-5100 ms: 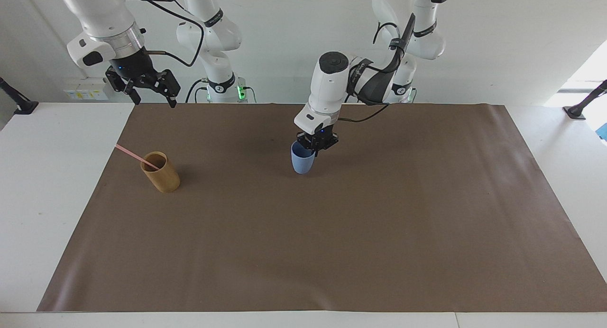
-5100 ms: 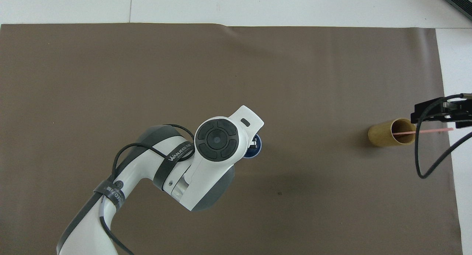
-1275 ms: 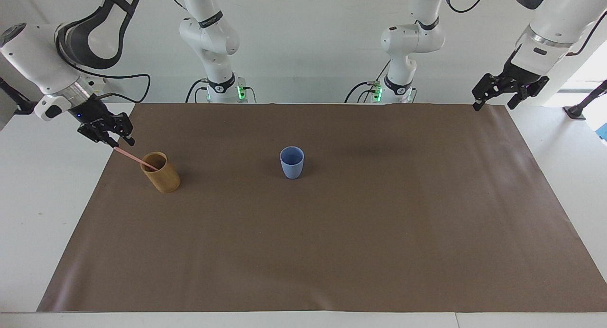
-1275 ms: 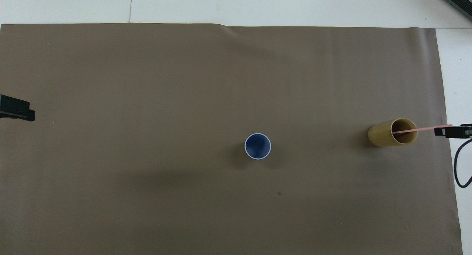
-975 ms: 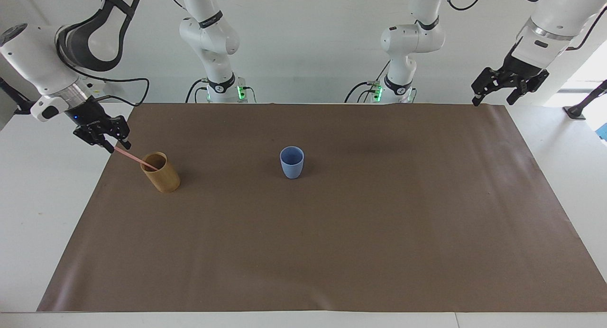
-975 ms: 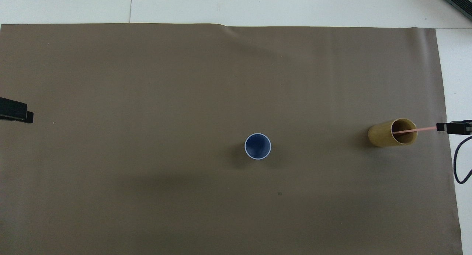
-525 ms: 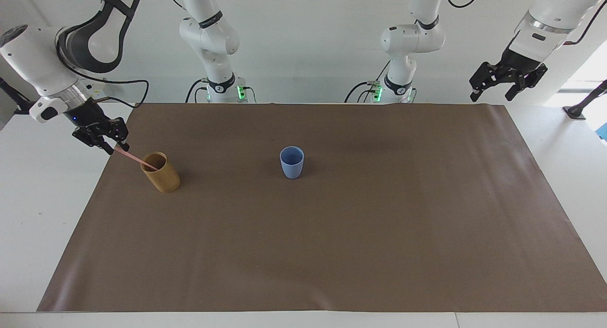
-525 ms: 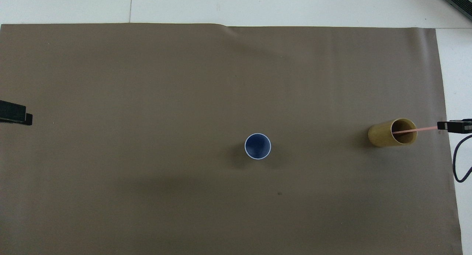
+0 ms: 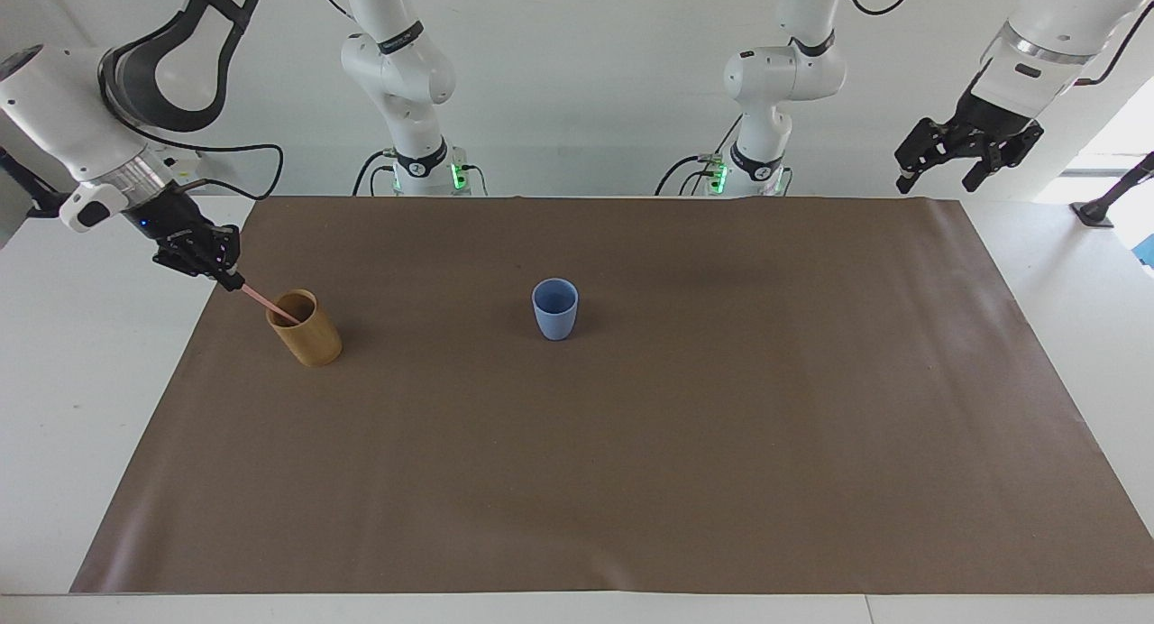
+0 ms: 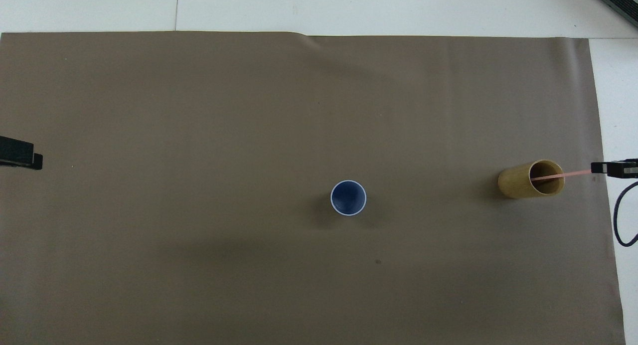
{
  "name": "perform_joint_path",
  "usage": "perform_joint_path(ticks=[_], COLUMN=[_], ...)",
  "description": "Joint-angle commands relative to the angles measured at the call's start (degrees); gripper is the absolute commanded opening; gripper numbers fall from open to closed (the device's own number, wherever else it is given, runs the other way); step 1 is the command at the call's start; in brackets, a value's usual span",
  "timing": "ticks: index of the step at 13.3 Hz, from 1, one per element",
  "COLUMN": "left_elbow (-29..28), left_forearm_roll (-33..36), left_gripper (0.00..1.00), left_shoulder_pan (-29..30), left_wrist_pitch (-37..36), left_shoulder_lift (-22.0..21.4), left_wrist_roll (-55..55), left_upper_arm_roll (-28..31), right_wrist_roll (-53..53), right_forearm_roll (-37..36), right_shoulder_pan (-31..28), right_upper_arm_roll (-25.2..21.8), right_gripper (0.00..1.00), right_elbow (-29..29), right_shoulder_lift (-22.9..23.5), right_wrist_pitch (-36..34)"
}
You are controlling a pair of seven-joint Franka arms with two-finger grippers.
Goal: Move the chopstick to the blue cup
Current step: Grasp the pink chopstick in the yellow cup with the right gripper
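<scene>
A pale pink chopstick (image 9: 263, 301) (image 10: 568, 174) leans out of a tan bamboo cup (image 9: 306, 328) (image 10: 529, 179) at the right arm's end of the mat. My right gripper (image 9: 233, 282) (image 10: 598, 168) is shut on the chopstick's upper end, just outside that cup. The blue cup (image 9: 554, 308) (image 10: 348, 198) stands upright and empty near the mat's middle. Raised over the mat's edge at the left arm's end, my left gripper (image 9: 936, 181) is open and holds nothing; in the overhead view only its dark tip (image 10: 20, 155) shows.
A brown mat (image 9: 631, 444) (image 10: 249, 110) covers most of the white table. Both arm bases stand at the robots' edge. A black cable (image 10: 620, 220) hangs from the right arm beside the mat.
My right gripper has closed on the chopstick's upper end over the last second. The left gripper has risen from the blue cup and moved out over its edge of the mat, where it is now still.
</scene>
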Motion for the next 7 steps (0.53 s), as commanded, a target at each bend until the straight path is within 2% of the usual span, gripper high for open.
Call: perform_joint_path(ticks=[1,5,7], left_elbow=[0.13,0.13,0.13], left_forearm_roll=[-0.71,-0.71,-0.71], left_gripper=[1.00,1.00,1.00], left_shoulder_pan=[0.74,0.82,0.82], left_wrist_pitch=[-1.07,-1.07,-1.07], left_shoulder_lift=[-0.45,-0.45,-0.45], left_wrist_roll=[0.20,0.20,0.20], left_upper_arm_roll=[-0.27,-0.27,-0.27], right_wrist_roll=[1.56,14.03,16.42], right_forearm_roll=[1.70,-1.53,-11.69], right_shoulder_pan=[-0.46,1.55,5.23], right_upper_arm_roll=[0.32,2.51,2.69], right_gripper=[0.00,0.00,0.00], right_elbow=[2.18,9.46,10.97], right_shoulder_lift=[0.00,-1.58,-4.12], right_wrist_pitch=[-3.93,-11.31,-11.85])
